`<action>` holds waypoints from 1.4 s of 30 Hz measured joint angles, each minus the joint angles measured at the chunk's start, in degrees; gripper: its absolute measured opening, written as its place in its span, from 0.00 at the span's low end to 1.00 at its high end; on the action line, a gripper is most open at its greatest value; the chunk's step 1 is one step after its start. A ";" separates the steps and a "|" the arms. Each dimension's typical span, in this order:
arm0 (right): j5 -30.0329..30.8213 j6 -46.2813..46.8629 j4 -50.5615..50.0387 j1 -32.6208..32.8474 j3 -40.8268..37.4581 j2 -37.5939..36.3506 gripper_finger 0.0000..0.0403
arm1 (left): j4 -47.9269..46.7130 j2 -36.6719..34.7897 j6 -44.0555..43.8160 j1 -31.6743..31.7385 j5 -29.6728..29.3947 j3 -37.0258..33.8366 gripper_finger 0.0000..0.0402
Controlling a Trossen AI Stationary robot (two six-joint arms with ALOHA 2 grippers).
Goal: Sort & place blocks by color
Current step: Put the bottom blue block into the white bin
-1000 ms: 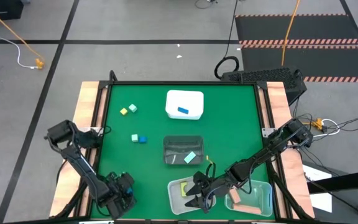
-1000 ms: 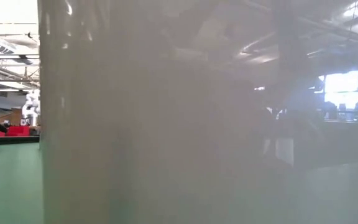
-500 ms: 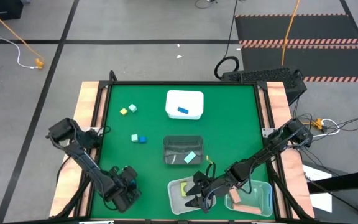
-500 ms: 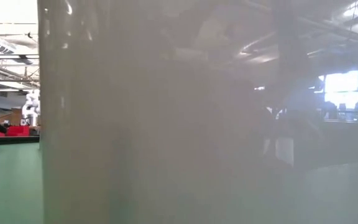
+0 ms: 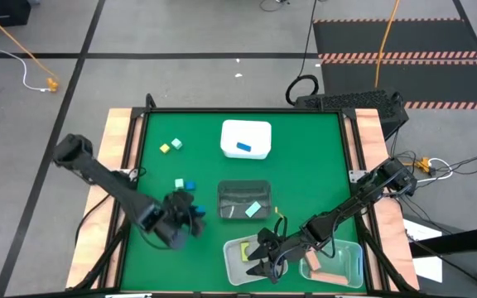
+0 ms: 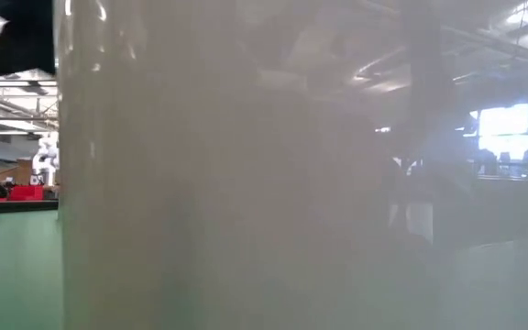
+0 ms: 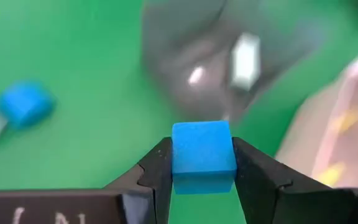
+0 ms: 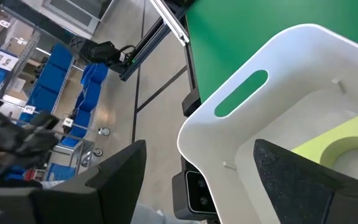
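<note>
My left gripper (image 5: 195, 213) (image 7: 202, 163) is shut on a blue cube (image 7: 202, 154), above the green table between the loose pair of blocks and the dark clear tub (image 5: 244, 201), which holds a mint block (image 5: 252, 209). On the table lie a mint cube (image 5: 179, 184) beside a blue cube (image 5: 190, 186) (image 7: 25, 102), and farther off a yellow cube (image 5: 165, 148) beside a mint one (image 5: 176, 143). My right gripper (image 5: 259, 258) (image 8: 197, 152) hangs open over the near white tub (image 8: 278, 68), which holds a yellow-green block (image 8: 347, 140). My left gripper pinches the blue cube between its two fingers (image 7: 160, 168), one on each of two opposite side faces (image 7: 178, 155). The cube's front face sticks out past the fingertips. It is lifted clear, with the green table showing below it.
A white tub (image 5: 246, 139) at the far middle holds a blue bar (image 5: 244, 148). A clear tub (image 5: 338, 263) at the near right holds salmon blocks (image 5: 325, 276). The low view is filled by a pale tub wall (image 6: 246, 183). Wooden rails (image 5: 118, 132) border the table.
My left gripper has swung from the table's near left corner toward the far edge and the right, ending beside the dark clear tub. In the low view, it has come into sight at the upper left. The right arm and the blocks on the table have kept still.
</note>
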 joint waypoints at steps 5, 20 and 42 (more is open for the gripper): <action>0.08 -0.12 0.04 -0.01 0.00 0.00 0.71 | 16.65 -4.92 13.44 3.84 -7.22 0.07 0.33; -17.49 -4.73 35.46 -11.90 -15.09 -0.33 0.71 | 50.22 -6.71 39.80 13.82 -8.24 0.13 0.33; -31.92 -10.59 59.57 -22.75 -22.08 -1.54 0.71 | 46.07 -6.79 38.20 23.87 -1.25 0.15 0.33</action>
